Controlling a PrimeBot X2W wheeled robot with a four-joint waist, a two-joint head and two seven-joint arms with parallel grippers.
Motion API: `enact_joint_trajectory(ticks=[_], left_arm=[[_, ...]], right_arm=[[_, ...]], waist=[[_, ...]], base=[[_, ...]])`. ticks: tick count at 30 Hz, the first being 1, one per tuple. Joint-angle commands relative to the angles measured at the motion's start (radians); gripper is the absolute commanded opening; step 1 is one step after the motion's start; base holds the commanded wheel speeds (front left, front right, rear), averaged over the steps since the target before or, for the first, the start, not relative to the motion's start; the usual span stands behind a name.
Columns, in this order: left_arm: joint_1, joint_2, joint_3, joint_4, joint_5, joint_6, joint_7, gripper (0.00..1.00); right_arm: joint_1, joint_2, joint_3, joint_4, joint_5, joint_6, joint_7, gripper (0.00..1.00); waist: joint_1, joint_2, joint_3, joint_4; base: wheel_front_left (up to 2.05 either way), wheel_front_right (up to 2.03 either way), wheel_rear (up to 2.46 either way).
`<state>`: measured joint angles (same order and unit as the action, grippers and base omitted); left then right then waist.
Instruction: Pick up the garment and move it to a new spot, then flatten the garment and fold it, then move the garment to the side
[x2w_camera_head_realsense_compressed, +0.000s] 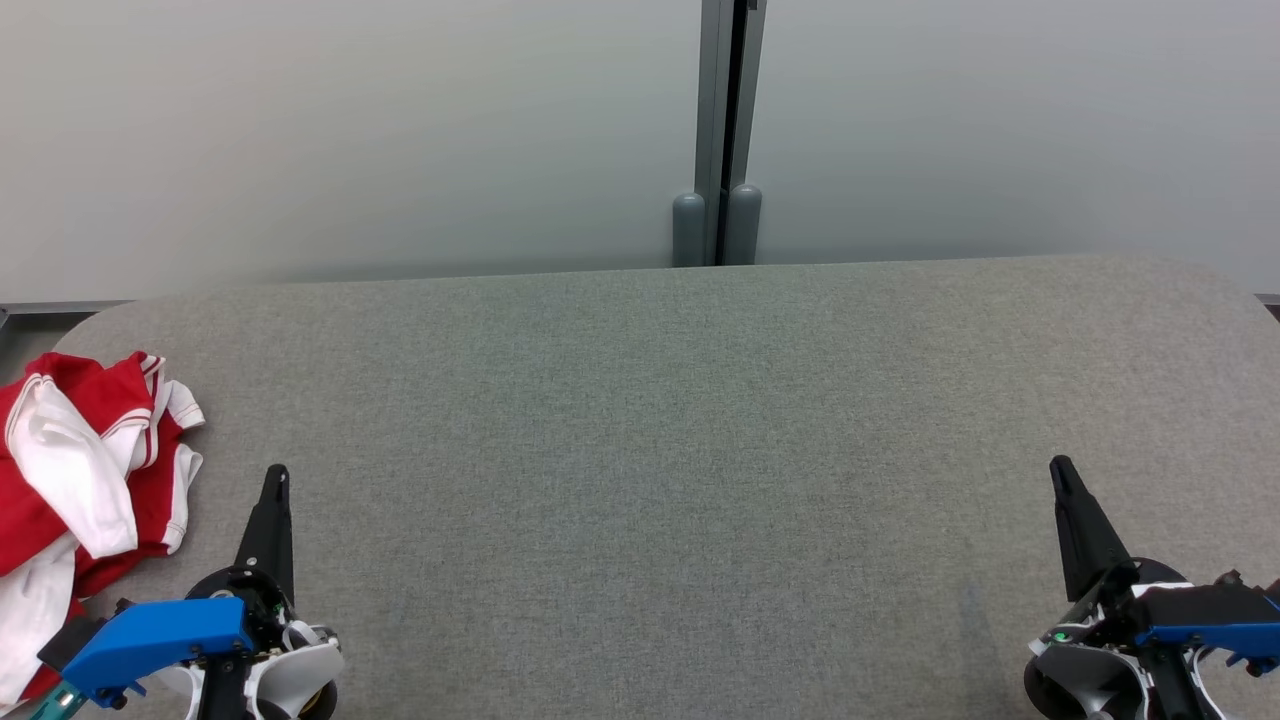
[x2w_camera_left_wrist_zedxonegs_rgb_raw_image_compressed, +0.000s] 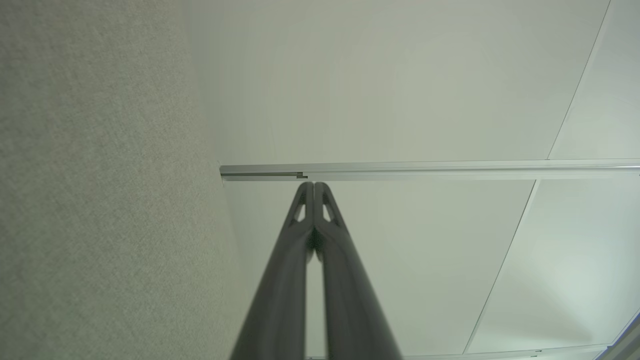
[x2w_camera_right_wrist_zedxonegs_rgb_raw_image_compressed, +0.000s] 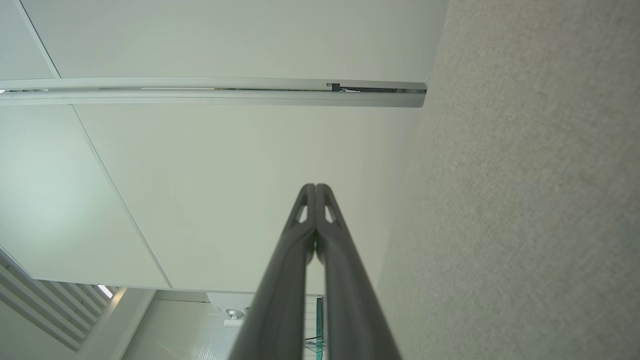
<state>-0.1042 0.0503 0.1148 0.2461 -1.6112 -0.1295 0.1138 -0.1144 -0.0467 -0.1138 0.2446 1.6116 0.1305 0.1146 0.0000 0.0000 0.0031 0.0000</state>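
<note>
Both pinched together: left gripper (x2w_camera_head_realsense_compressed: 277, 472) beside crumpled garment (x2w_camera_head_realsense_compressed: 70, 470), right gripper (x2w_camera_head_realsense_compressed: 1060, 466) across table (x2w_camera_head_realsense_compressed: 640, 450).

An office-like lab: frosted partition panels (x2w_camera_head_realsense_compressed: 350, 130) (aluminium-framed) behind a grey felt table (x2w_camera_head_realsense_compressed: 650, 450).

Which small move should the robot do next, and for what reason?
Probably open the left hand and reach leftward to the garment. Both hands are shut and empty; the crumpled red and white garment lies at the left edge of the table, close beside the left hand and far from the right hand.
</note>
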Motion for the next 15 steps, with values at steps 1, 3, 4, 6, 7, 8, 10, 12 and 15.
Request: enact_joint_trajectory(ticks=[1,3,4,6,7,8,10,12,15], left_arm=[[-0.009,0.0,0.001,-0.005,-0.004,-0.004,0.004,0.0],[-0.009,0.0,0.001,-0.005,-0.004,-0.004,0.004,0.0],[-0.009,0.0,0.001,-0.005,-0.004,-0.004,0.004,0.0],[-0.009,0.0,0.001,-0.005,-0.004,-0.004,0.004,0.0],[-0.009,0.0,0.001,-0.005,-0.004,-0.004,0.004,0.0],[-0.009,0.0,0.001,-0.005,-0.004,-0.004,0.004,0.0],[-0.009,0.0,0.001,-0.005,-0.004,-0.004,0.004,0.0],[-0.009,0.0,0.001,-0.005,-0.004,-0.004,0.004,0.0],[-0.009,0.0,0.001,-0.005,-0.004,-0.004,0.004,0.0]], right_arm=[[0.013,-0.007,-0.002,-0.003,0.003,0.0,0.002,0.0],[0.013,-0.007,-0.002,-0.003,0.003,0.0,0.002,0.0],[0.013,-0.007,-0.002,-0.003,0.003,0.0,0.002,0.0],[0.013,-0.007,-0.002,-0.003,0.003,0.0,0.002,0.0],[0.013,-0.007,-0.002,-0.003,0.003,0.0,0.002,0.0],[0.013,-0.007,-0.002,-0.003,0.003,0.0,0.002,0.0],[0.013,-0.007,-0.002,-0.003,0.003,0.0,0.002,0.0],[0.013,-0.007,-0.002,-0.003,0.003,0.0,0.002,0.0],[0.013,-0.007,-0.002,-0.003,0.003,0.0,0.002,0.0]], waist=[[0.0,0.0,0.0,0.0],[0.0,0.0,0.0,0.0],[0.0,0.0,0.0,0.0],[0.0,0.0,0.0,0.0],[0.0,0.0,0.0,0.0],[0.0,0.0,0.0,0.0],[0.0,0.0,0.0,0.0],[0.0,0.0,0.0,0.0],[0.0,0.0,0.0,0.0]], base=[[0.0,0.0,0.0],[0.0,0.0,0.0],[0.0,0.0,0.0],[0.0,0.0,0.0],[0.0,0.0,0.0],[0.0,0.0,0.0],[0.0,0.0,0.0],[0.0,0.0,0.0],[0.0,0.0,0.0]])
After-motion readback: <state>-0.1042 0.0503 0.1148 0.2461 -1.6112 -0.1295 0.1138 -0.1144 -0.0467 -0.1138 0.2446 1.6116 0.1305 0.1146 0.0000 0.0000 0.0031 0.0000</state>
